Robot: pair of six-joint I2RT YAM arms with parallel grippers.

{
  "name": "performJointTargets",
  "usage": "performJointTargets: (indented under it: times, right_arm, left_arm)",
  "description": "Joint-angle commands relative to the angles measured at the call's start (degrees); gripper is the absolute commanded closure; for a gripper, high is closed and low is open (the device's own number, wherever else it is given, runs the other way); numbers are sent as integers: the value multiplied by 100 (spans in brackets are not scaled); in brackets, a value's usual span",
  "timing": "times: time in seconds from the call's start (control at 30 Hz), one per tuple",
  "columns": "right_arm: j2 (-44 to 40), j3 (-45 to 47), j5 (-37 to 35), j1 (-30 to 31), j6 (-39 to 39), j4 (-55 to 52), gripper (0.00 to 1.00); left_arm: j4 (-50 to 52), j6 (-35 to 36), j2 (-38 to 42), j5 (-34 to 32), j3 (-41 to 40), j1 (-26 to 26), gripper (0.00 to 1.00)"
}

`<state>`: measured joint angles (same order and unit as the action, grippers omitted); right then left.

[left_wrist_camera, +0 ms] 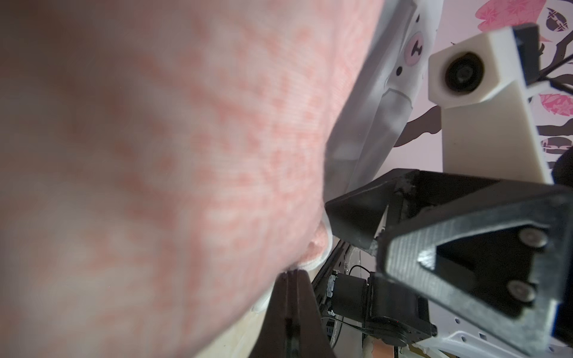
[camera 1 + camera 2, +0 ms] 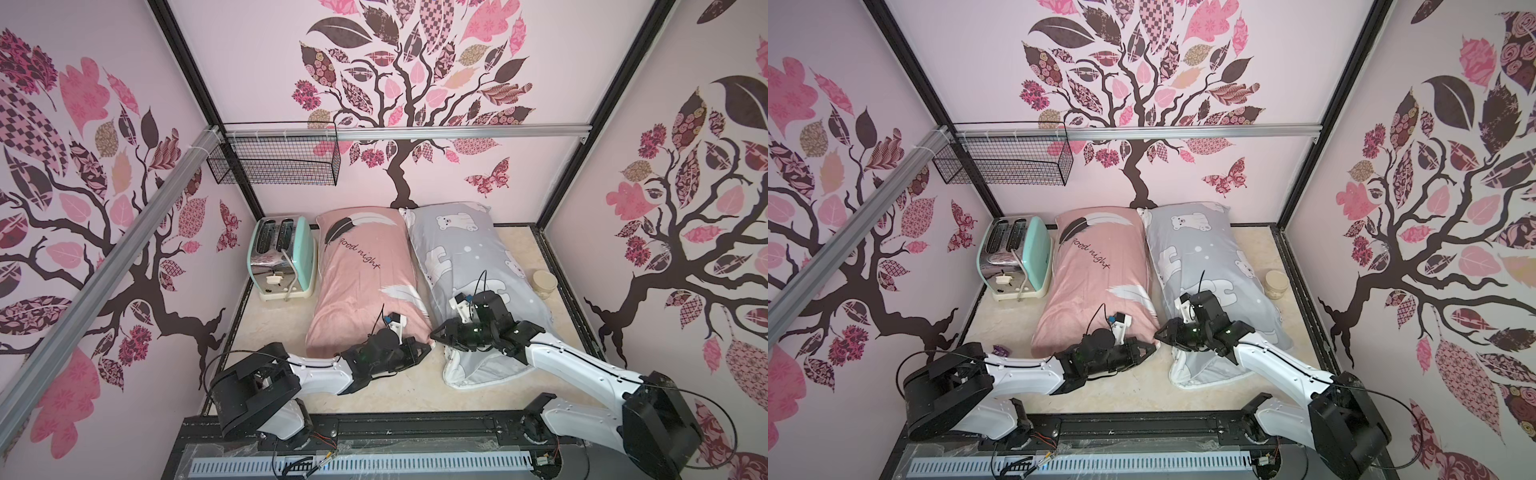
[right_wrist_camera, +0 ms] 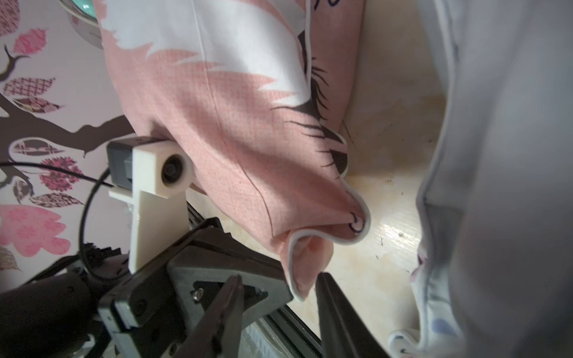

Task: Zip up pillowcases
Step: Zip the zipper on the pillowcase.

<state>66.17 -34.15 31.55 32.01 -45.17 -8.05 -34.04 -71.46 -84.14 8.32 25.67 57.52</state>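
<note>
Two pillowcases lie side by side on the table. The pink pillowcase (image 2: 357, 274) (image 2: 1096, 282), with feathers and "good night" script, is on the left. On the right is the grey pillowcase (image 2: 469, 257) (image 2: 1200, 249) with polar bears, its near end loose and rumpled. My left gripper (image 2: 428, 347) (image 1: 293, 272) is shut, its tips against the white piping at the pink case's near right corner. I cannot tell whether it pinches anything. My right gripper (image 2: 434, 332) (image 3: 279, 276) is open, with that pink corner flap (image 3: 307, 263) hanging between its fingers.
A mint and chrome toaster (image 2: 282, 257) stands left of the pink case. A small round jar (image 2: 544, 284) sits right of the grey case. A black wire basket (image 2: 274, 162) hangs on the back rail. The black frame rail (image 2: 415, 419) runs along the front edge.
</note>
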Motion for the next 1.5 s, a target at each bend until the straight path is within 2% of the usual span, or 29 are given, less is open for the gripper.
performJointTargets:
  times: [0.0, 0.3, 0.47, 0.67, 0.77, 0.87, 0.93, 1.2, 1.47]
  right_arm:
    - [42, -48, 17, -2, 139, -176, 62]
    - [389, 2, 96, 132, 50, 215, 63]
    - [493, 2, 118, 174, 14, 323, 75]
    - [550, 121, 152, 288, -78, 435, 69]
    - [529, 129, 74, 292, -74, 421, 79]
    - [511, 94, -14, 290, -21, 313, 95]
    - [447, 44, -138, 284, 52, 165, 100]
    - [31, -479, -729, 266, 484, -761, 100]
    - [-184, -838, -781, 40, 620, -946, 100]
  left_arm:
    - [128, 124, -85, 30, 53, -39, 100]
    - [86, 102, -134, 83, 115, -52, 100]
    - [100, 98, -147, 65, 121, -48, 100]
    - [100, 97, -164, 30, 131, -73, 100]
    - [93, 104, -179, 30, 144, -77, 100]
    - [116, 105, -170, 30, 141, -74, 100]
    - [237, 144, -142, 15, 140, -79, 100]
    - [1491, 563, 304, -330, 70, -132, 100]
    - [2325, 722, 1082, -461, -334, -363, 100]
